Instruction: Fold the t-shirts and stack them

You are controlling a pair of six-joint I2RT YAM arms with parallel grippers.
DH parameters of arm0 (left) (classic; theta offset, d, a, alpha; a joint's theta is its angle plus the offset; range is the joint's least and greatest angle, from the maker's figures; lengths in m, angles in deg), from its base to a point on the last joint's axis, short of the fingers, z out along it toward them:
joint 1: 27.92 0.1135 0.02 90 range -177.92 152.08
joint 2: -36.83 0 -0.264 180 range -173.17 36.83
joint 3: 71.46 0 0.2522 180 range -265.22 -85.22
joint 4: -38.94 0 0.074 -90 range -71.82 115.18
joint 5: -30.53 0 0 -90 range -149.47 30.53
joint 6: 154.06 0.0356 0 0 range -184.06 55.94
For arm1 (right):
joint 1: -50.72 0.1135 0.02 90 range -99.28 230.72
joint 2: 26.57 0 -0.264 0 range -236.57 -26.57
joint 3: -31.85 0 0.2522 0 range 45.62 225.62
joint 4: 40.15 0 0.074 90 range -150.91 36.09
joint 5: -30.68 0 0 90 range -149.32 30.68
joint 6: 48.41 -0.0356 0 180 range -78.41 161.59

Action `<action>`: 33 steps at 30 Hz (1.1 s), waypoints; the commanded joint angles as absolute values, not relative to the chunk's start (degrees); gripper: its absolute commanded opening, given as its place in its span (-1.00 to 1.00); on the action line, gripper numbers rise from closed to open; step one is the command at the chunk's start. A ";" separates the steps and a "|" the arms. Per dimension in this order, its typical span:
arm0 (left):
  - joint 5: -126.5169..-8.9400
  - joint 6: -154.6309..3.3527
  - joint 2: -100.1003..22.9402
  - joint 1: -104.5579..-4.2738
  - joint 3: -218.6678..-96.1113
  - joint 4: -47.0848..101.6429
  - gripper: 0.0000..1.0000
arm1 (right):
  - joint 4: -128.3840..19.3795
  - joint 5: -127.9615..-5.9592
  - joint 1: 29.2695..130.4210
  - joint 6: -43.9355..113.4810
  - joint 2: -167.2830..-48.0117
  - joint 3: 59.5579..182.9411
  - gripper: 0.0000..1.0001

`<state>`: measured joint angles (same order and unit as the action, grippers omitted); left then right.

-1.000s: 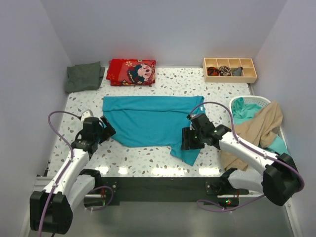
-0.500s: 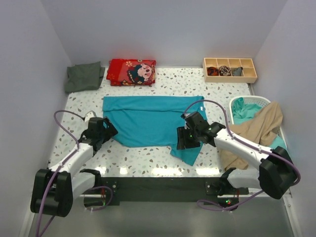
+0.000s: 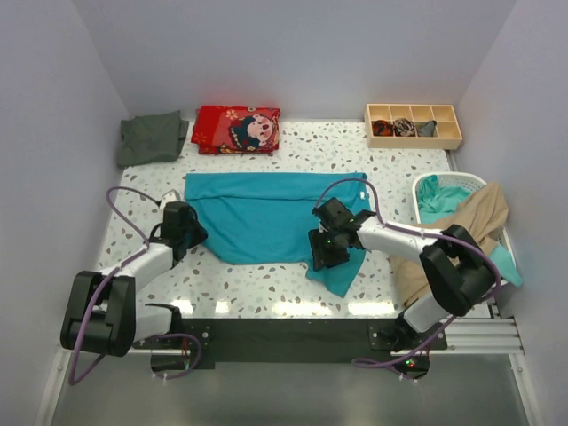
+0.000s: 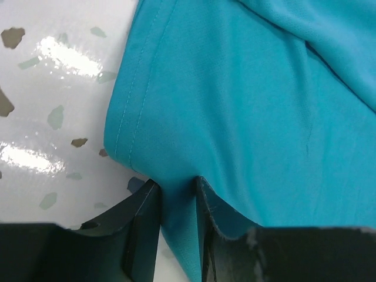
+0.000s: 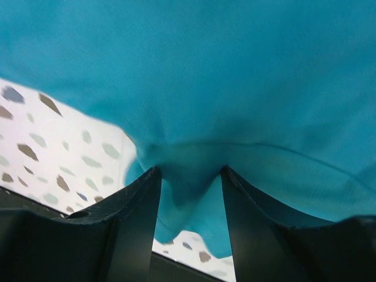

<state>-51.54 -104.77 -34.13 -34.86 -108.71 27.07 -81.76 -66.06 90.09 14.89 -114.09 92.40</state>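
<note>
The bright teal t-shirt (image 3: 275,217) lies spread flat mid-table, one sleeve flap (image 3: 335,277) hanging toward the near edge. My left gripper (image 3: 190,233) sits at its left hem. In the left wrist view the left gripper (image 4: 177,185) has its fingers close together with teal cloth (image 4: 247,117) between them, not yet pinched. My right gripper (image 3: 321,252) is on the shirt's near right edge. The right gripper (image 5: 191,173) is closing around a puckered bunch of teal cloth (image 5: 194,88) but does not hold it yet. The dark grey-green t-shirt (image 3: 153,138) lies folded at the back left. The beige t-shirt (image 3: 463,229) drapes over the basket.
A red cartoon-print cloth (image 3: 237,129) lies folded at the back, next to the grey-green shirt. A wooden divided tray (image 3: 450,138) with small bundles stands at the back right. A white basket (image 3: 453,182) at the right edge holds more teal cloth.
My left gripper has moved onto the shirt's left hem and its jaws are closing on the cloth. My right gripper has shifted left along the shirt's near edge.
</note>
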 commanded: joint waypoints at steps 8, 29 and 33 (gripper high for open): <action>-55.69 -93.34 -43.23 -35.12 -128.43 20.00 -0.24 | -79.31 -66.88 90.36 17.24 -125.09 97.21 -0.03; -56.40 -92.62 -43.18 -38.11 -131.21 15.76 0.83 | -80.98 -67.67 90.27 19.00 -126.85 98.00 -0.03; -52.79 -95.17 -30.78 -38.11 -123.38 15.42 1.00 | -80.71 -68.37 90.27 19.61 -127.55 98.35 -0.03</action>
